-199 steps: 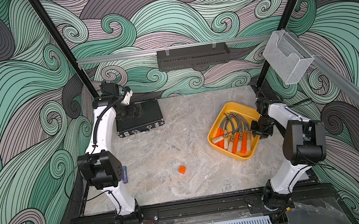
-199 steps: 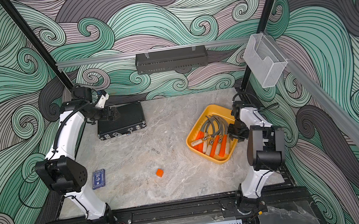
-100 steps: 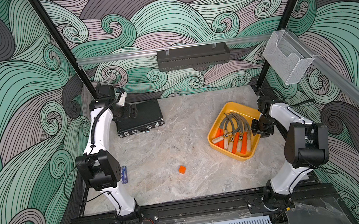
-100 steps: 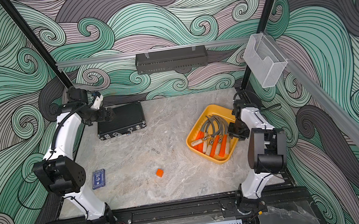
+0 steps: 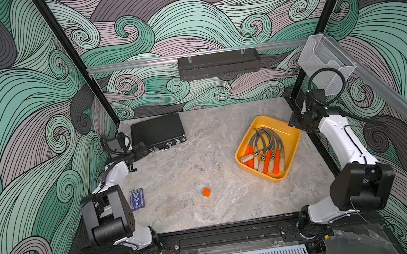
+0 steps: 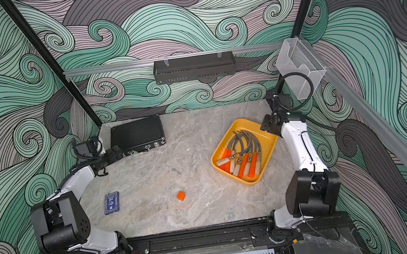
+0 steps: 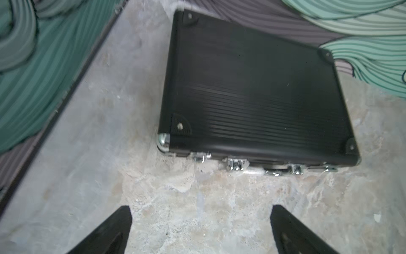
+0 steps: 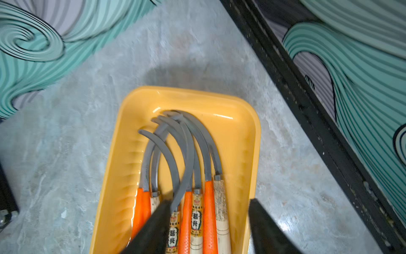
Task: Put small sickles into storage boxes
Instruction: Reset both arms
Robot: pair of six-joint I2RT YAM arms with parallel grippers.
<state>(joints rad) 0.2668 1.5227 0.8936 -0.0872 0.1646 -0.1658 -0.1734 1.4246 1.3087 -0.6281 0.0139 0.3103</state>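
Note:
Several small sickles (image 5: 265, 148) (image 6: 243, 151) with curved grey blades and orange or pale wooden handles lie side by side in the yellow storage box (image 5: 289, 137) (image 6: 266, 137) at the right of the table. In the right wrist view the sickles (image 8: 193, 154) take up only part of the storage box (image 8: 191, 92). My right gripper (image 5: 295, 123) (image 6: 267, 125) (image 8: 209, 201) hovers over the box's far right corner, open and holding nothing. My left gripper (image 5: 143, 149) (image 6: 116, 152) (image 7: 201, 207) is open and empty above bare table, just in front of the black case.
The black latched case (image 5: 157, 131) (image 7: 252, 94) lies shut at the back left. A small orange cube (image 5: 206, 192) and a blue card box (image 5: 137, 199) sit toward the front. A clear bin (image 5: 325, 62) and a black shelf (image 5: 217, 63) hang on the walls.
The right gripper has opened and drawn back from the box's right side toward its far corner. The left gripper has moved off the case's left end toward the front.

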